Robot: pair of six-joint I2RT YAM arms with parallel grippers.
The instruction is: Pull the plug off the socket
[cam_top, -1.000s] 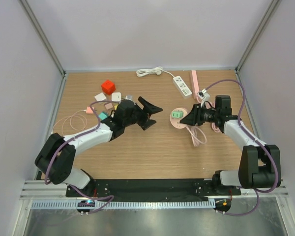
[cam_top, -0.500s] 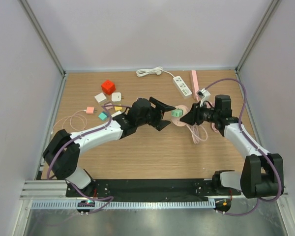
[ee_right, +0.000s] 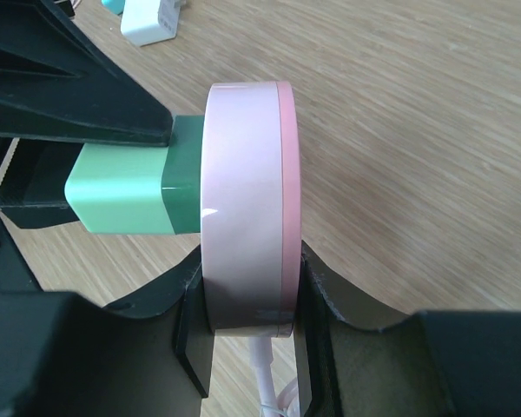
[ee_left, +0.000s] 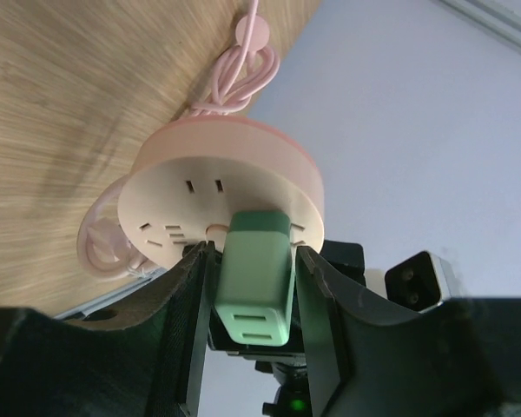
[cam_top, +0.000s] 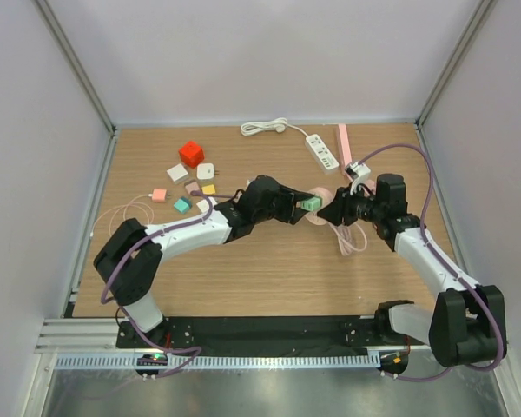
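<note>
A round pink socket (cam_top: 322, 193) (ee_right: 243, 208) (ee_left: 217, 187) is held on edge above the table, with my right gripper (cam_top: 332, 211) (ee_right: 247, 304) shut on its rim from the right. A green plug (cam_top: 310, 202) (ee_left: 256, 278) (ee_right: 126, 200) sticks out of the socket's face toward the left, still seated in it. My left gripper (cam_top: 304, 204) (ee_left: 253, 287) has its two fingers pressed against the plug's sides. The socket's pink cord (cam_top: 352, 239) hangs down to the table in loops.
A white power strip (cam_top: 322, 151) and a pink strip (cam_top: 343, 139) lie at the back. A white camera (cam_top: 359, 167) sits on the right arm. A red cube (cam_top: 191, 154), several small adapters (cam_top: 182, 204) and a pink cable coil (cam_top: 126, 213) lie at left.
My left arm reached right to the plug and its jaws closed round it. My right gripper held the socket in place, tilting it a little.
</note>
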